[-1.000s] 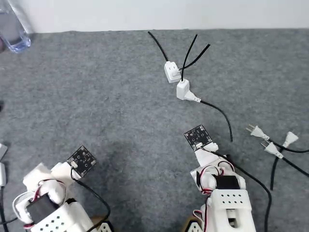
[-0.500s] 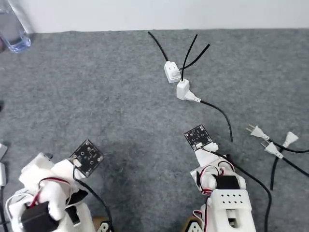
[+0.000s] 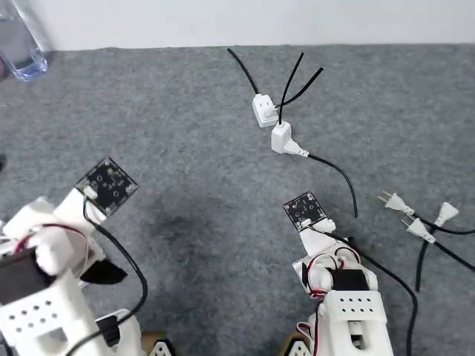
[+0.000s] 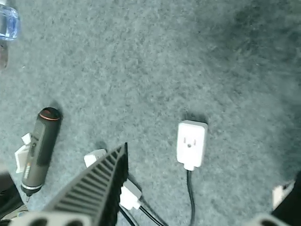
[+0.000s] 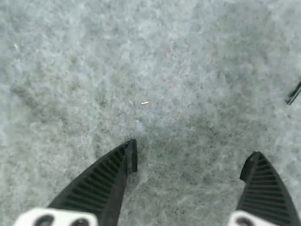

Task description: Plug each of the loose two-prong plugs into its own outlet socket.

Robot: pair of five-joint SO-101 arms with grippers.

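Over the grey desk (image 3: pixel 148 133), from high, we see two white sockets just beside each other at the far middle, the far socket (image 3: pixel 263 110) and the near socket (image 3: pixel 282 139), both with black cords. Loose white plugs (image 3: pixel 393 202) lie at the near right, two with prongs pointing left. At the left wrist, a white oblong face-up socket (image 4: pixel 191 143) has its cord leaving the end nearer our left hand (image 4: pixel 210 162), which gapes wide and holds nothing. At the right wrist, our right hand (image 5: pixel 193 153) is partly open above the grey desk, gripping nothing.
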